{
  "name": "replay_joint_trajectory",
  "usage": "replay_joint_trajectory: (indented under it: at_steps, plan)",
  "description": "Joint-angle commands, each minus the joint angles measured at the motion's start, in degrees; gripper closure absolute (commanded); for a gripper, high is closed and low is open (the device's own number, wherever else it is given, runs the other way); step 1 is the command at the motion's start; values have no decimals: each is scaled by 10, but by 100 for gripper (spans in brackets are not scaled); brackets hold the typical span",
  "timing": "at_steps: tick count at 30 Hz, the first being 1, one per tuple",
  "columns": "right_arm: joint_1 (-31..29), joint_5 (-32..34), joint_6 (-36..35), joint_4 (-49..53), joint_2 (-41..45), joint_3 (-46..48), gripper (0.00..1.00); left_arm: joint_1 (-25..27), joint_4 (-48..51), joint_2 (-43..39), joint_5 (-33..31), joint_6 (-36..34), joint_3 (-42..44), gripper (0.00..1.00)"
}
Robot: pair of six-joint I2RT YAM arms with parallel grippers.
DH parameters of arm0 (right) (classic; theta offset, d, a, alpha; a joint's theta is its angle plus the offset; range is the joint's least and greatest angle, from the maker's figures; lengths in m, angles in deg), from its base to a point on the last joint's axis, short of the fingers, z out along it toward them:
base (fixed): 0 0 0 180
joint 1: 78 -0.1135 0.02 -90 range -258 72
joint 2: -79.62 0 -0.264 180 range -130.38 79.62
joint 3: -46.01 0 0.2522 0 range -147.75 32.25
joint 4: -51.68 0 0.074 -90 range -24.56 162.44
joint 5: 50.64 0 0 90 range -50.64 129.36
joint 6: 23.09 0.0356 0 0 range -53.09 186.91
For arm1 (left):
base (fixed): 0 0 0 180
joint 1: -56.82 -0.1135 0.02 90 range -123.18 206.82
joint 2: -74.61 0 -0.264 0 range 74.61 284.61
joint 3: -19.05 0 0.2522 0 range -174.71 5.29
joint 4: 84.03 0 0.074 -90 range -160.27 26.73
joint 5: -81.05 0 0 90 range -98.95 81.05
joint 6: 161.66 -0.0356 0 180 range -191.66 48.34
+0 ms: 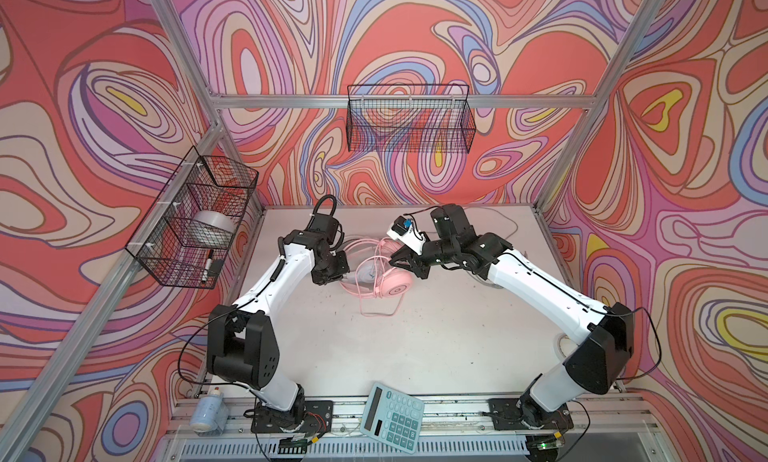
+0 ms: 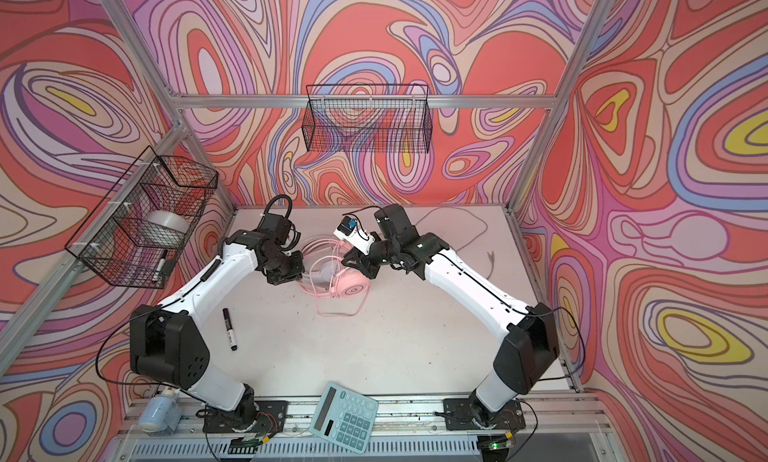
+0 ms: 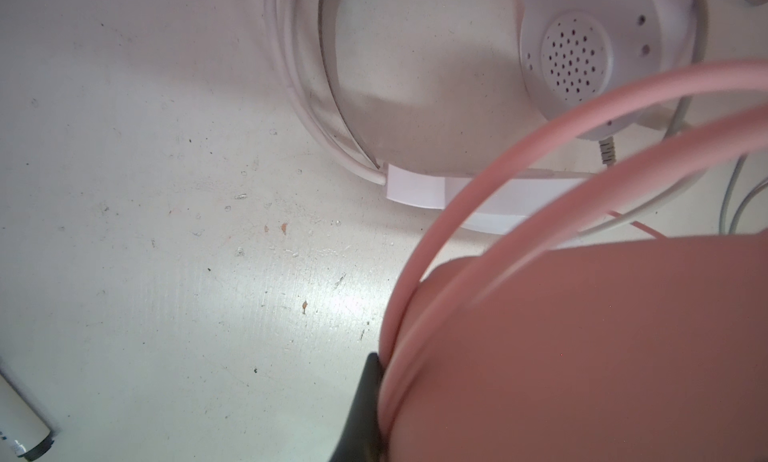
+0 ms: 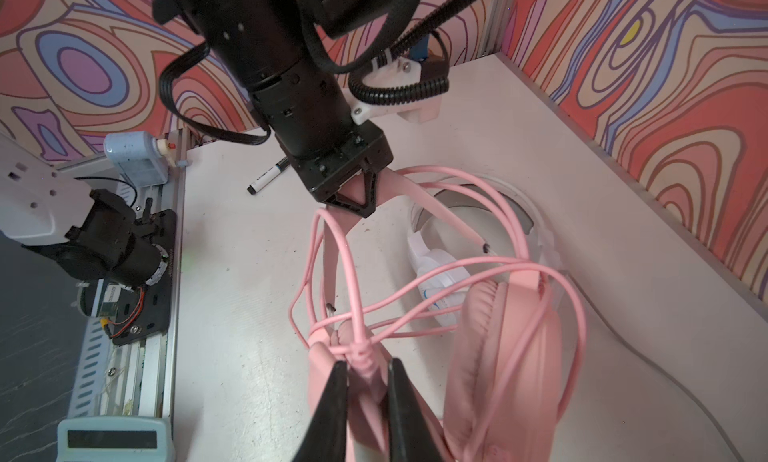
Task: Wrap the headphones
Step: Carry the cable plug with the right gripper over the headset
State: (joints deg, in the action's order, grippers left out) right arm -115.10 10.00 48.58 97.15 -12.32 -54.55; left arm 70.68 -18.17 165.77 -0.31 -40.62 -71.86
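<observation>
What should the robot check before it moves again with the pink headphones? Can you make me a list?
1. Left gripper shut on the headband of the pink headphones: ok.
2. Right gripper has its fingers pinching the knot of the pink cable: ok.
3. Pink cable fully wound: not ok, in both top views one loop hangs loose in the air.
4. Pink cable clear of the white headphones underneath: cannot tell.
5. Marker away from the work: ok.
</observation>
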Motion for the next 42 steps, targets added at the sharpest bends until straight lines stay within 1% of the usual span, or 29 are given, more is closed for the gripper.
replay_joint_trajectory:
  at_steps: [1, 6, 15, 21, 24, 26, 31, 36, 42]
  plan:
    - [-2, 35, 12, -24, -14, -31, 100, 1, 8, -11, 15, -12, -2, 100]
    - [-1, 40, 9, -33, -25, -50, 100, 0, 9, -12, 14, -16, 1, 100]
    - [16, 97, 28, -30, -50, -87, 100, 1, 6, -19, 19, -24, 15, 100]
    - [69, 94, 69, -59, -63, -87, 100, 1, -2, -24, 29, -28, 20, 100]
    - [86, 108, 82, -60, -75, -96, 100, 1, -9, -26, 41, -32, 22, 100]
    - [96, 136, 100, -65, -85, -100, 100, 1, -7, -26, 44, -37, 20, 100]
    - [115, 175, 121, -45, -120, -121, 100, 1, 5, -25, 44, -51, 13, 100]
    - [130, 195, 138, -32, -143, -126, 100, 1, 5, -27, 47, -56, 13, 100]
    - [157, 198, 184, -2, -178, -142, 100, 1, 2, -28, 59, -61, 15, 100]
